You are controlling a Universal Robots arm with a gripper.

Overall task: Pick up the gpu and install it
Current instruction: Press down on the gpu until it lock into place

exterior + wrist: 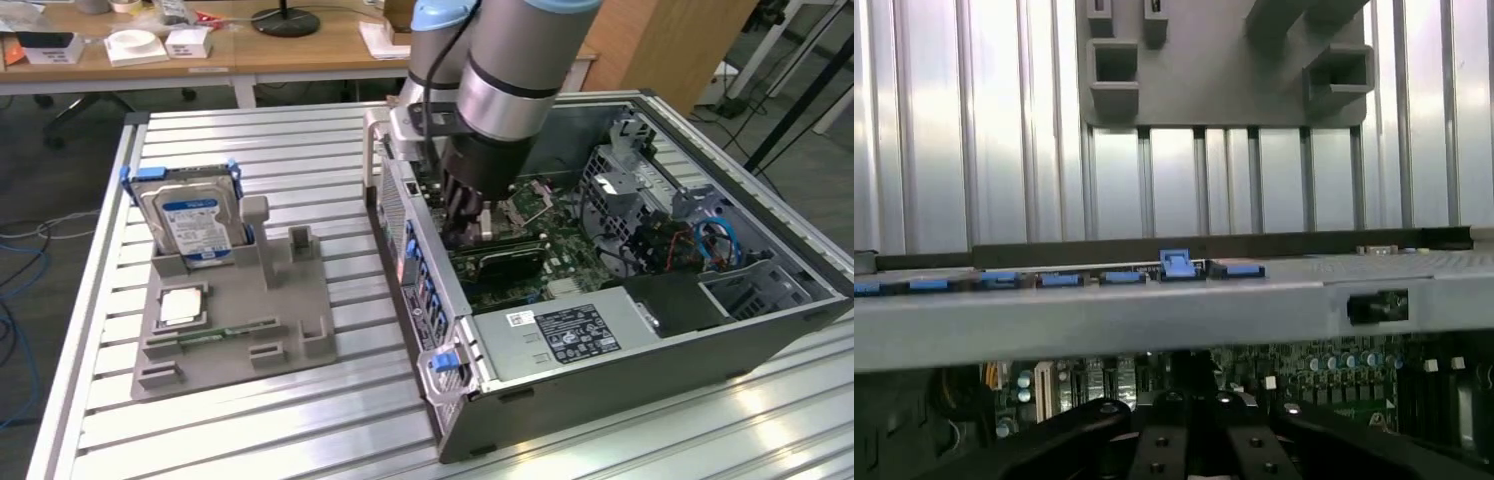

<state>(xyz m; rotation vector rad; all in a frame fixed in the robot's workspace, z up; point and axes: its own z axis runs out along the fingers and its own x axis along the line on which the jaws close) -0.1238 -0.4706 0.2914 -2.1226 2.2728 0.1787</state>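
The gpu (507, 262) is sitting down inside the open computer case (747, 325). It is showing as a dark card standing on edge on the green motherboard (574, 245), directly under the gripper (470, 240). The arm (514, 60) is reaching steeply down into the case from above. The gripper's dark fingers are drawn together at the card's near edge. From the exterior view I cannot tell whether they are actually pinching the card or only touching it.

The wrist view is looking the other way, out over the case's side wall (1154, 310). The gripper's (1192, 410) black linkage is folding in toward the middle, and rows of capacitors on the motherboard (1334, 365) are showing just past it. A line of blue clips (1174, 265) is running along the top of that wall.

Beyond the wall, the grey parts fixture (1224, 70) is lying on the slatted aluminium table (974, 130), with its open pockets facing up. The exterior view is giving what that angle is missing. A hard drive (194, 220) with a blue-white label is standing upright in the fixture (294, 320). A processor chip (180, 305) is lying flat in front of it, and a RAM stick (214, 335) is lying nearer the fixture's front edge. Inside the case, the labelled power supply (574, 332) is filling the near corner.
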